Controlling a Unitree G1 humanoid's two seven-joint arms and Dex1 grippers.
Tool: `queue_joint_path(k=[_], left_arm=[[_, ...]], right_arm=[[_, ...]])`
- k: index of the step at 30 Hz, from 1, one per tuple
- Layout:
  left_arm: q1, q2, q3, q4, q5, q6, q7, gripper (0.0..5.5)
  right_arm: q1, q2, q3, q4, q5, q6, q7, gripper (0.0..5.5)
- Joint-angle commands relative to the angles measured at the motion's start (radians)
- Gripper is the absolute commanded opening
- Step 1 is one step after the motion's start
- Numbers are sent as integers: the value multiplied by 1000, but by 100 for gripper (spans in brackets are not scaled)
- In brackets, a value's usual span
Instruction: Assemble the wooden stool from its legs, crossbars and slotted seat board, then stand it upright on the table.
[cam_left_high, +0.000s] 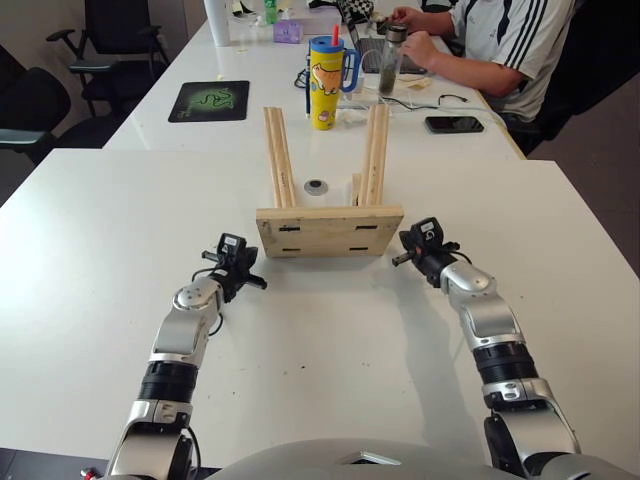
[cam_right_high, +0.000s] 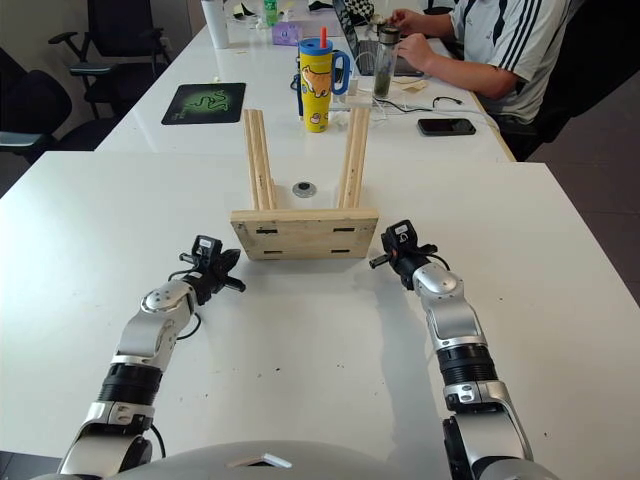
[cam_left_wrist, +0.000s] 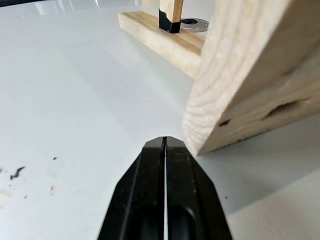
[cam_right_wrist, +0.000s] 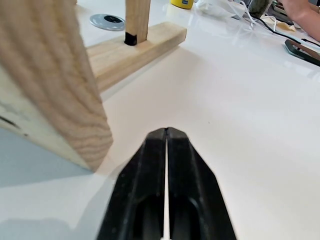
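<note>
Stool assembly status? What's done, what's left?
Done: legs and a crossbar look fitted into the seat board. In hand: nothing. The left claw and right claw are shut and empty, one near each end of the board. Left: the stool lies on its side on the table and needs standing upright.

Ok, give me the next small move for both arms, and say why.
Probably open both grippers and bring them onto the two ends of the seat board. It stands on edge on the table with the legs lying flat behind it, so it needs tipping up. The left gripper and right gripper are shut beside its lower corners, holding nothing.
</note>
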Motion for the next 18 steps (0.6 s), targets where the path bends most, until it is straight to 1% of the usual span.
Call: queue_joint_path(k=[1, 4, 10, 14, 18], left_arm=[[-71, -15, 0, 106, 16, -54, -1, 0], [-83, -23, -17, 156, 24, -85, -21, 0], [-56, -52, -66, 127, 24, -79, -60, 0], [-68, -72, -83, 67, 6, -57, -79, 0], [-115, -84, -84, -70, -27, 2, -89, 0]], right_arm=[[-58, 20, 17, 58, -9, -27, 4, 3], [-66, 34, 32, 87, -8, -36, 11, 3], [-53, 71, 66, 92, -7, -42, 21, 3], [-53, 102, 83, 36, 1, -28, 20, 3], [-68, 127, 94, -110, 26, 31, 18, 3]])
